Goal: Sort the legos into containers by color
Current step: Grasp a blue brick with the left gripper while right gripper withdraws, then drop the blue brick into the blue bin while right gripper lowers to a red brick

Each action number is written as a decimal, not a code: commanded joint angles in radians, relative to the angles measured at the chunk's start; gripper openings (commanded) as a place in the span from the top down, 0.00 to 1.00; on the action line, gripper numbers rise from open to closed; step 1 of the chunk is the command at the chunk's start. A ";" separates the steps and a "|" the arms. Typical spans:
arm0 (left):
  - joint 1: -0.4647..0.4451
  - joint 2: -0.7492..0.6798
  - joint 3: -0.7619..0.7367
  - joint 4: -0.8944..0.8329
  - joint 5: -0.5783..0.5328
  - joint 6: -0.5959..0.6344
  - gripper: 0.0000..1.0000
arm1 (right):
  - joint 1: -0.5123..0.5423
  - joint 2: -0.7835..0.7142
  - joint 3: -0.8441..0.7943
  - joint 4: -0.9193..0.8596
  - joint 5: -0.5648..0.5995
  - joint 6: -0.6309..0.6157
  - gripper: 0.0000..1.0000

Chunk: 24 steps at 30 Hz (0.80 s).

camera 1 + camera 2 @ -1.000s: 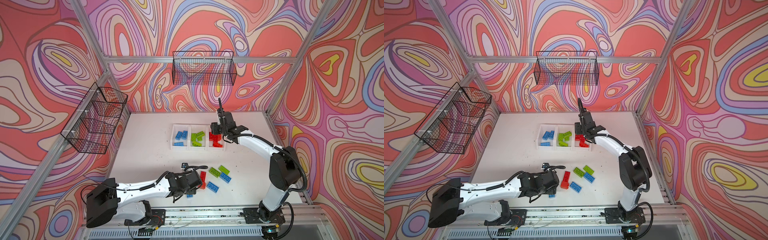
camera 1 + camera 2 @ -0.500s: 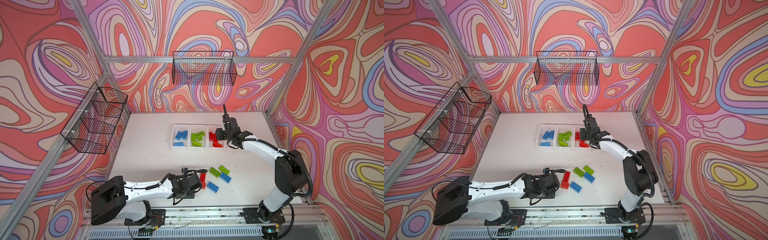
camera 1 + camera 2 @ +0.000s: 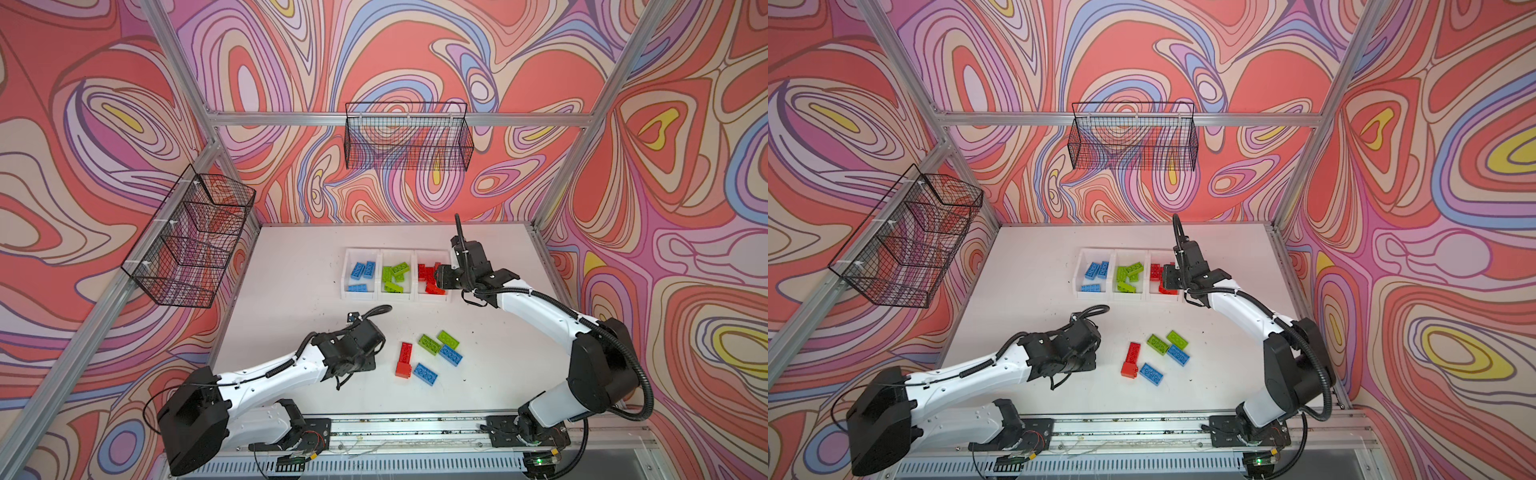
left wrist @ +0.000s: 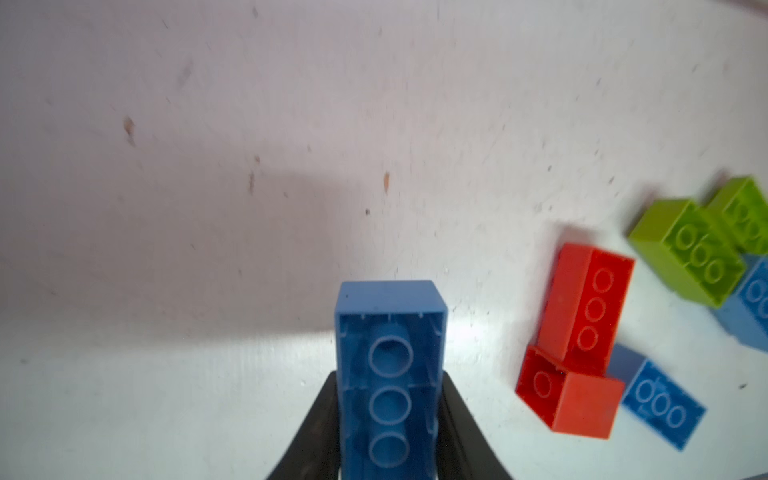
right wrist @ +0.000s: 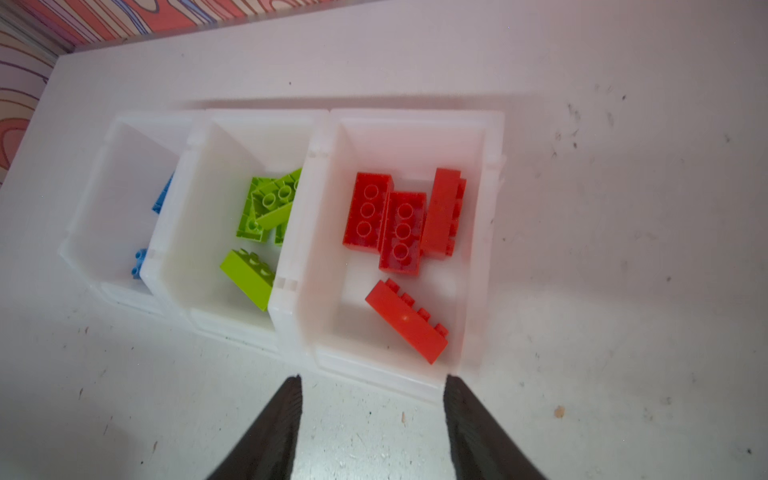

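Left tool [image 4: 390, 388] gripping blue lego [image 4: 390, 328] — red lego [image 4: 582, 307], green legos [image 4: 690, 245] nearby

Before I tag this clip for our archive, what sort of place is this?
Likely a robot-training lab cell: two white-and-black robot arms mounted on a metal rail beside a white tabletop, an aluminium frame holding swirly patterned wall panels, and three joined white plastic bins of colour-sorted studded bricks.

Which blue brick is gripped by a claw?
The blue brick clamped in the left claw, hollow underside showing; the other blue bricks lie free.
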 commanded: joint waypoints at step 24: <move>0.452 0.723 0.733 0.240 0.131 0.570 0.39 | 0.427 -0.057 -0.234 0.048 0.009 0.441 0.34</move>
